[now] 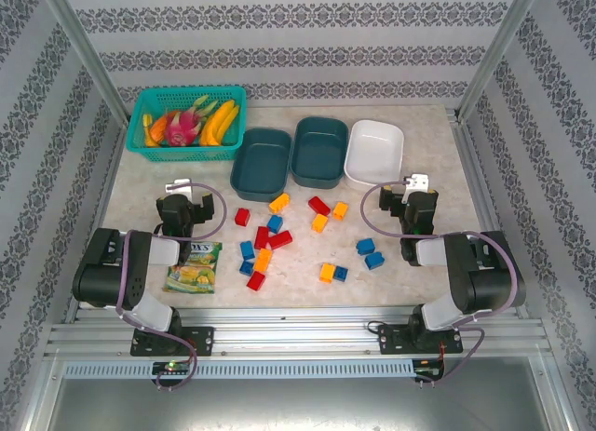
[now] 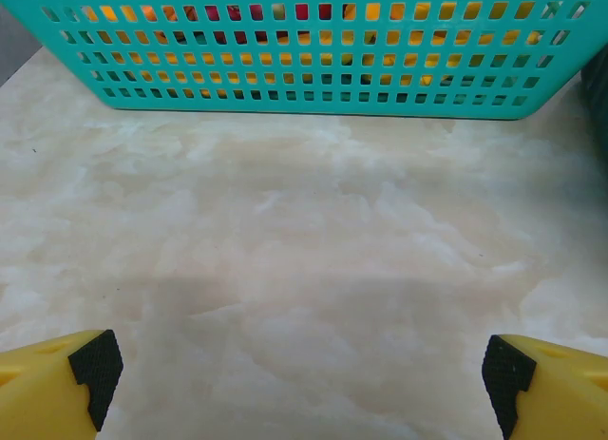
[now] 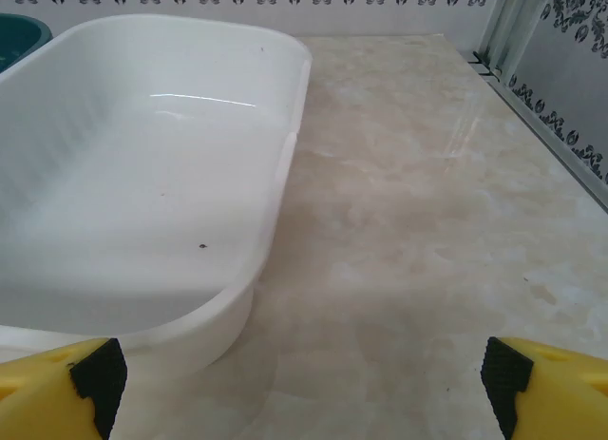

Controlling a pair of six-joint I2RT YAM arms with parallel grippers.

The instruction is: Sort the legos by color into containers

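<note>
Several red, orange-yellow and blue legos lie scattered across the middle of the table, between the two arms. Behind them stand three empty containers in a row: two dark teal tubs and a white tub. My left gripper is open over bare table, facing the mesh basket, left of the legos. My right gripper is open too, just in front of the white tub's near right corner, with nothing between its fingers.
A bright teal mesh basket with fruit stands at the back left. A green-yellow snack packet lies by the left arm. Metal rails edge the table, and bare table lies right of the white tub.
</note>
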